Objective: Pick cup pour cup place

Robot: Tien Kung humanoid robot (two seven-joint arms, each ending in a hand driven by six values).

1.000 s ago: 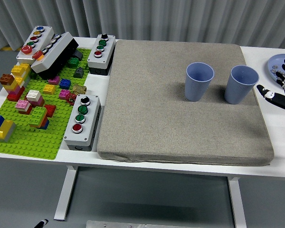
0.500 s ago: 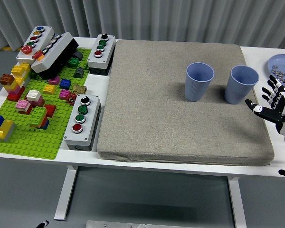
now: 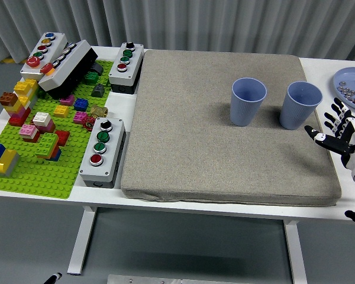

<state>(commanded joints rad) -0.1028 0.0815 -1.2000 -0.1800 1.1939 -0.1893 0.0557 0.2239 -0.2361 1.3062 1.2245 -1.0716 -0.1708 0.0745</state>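
A grey mat [image 3: 225,124] covers most of the white tabletop [image 3: 337,210] and serves as the landmark here. Two blue cups stand upright on the mat's far right part: the left cup [image 3: 248,101] sits a little in from the edge, and the right cup [image 3: 300,105] stands beside it, close to the mat's right edge, the two apart and not touching. The right hand [image 3: 338,132] hovers at the mat's right edge, just beside the right cup and a little nearer the camera than it, with its fingers [image 3: 332,116] spread apart and holding nothing; the thumb points toward the cup without touching it. Off the mat's far right corner, a blue plate [image 3: 347,80] lies on the tabletop with small silver pieces, an orange ball and a grey block on it. To the left of the mat, a green building-block baseplate [image 3: 38,177] carries many coloured blocks [image 3: 40,125]. Two grey button boxes sit against the mat's left edge, one near its far corner [image 3: 126,66] and one near its near corner. Further left of the mat, at the far left corner of the tabletop, two more button boxes [image 3: 59,61] lie partly on the baseplate, one leaning on the other.
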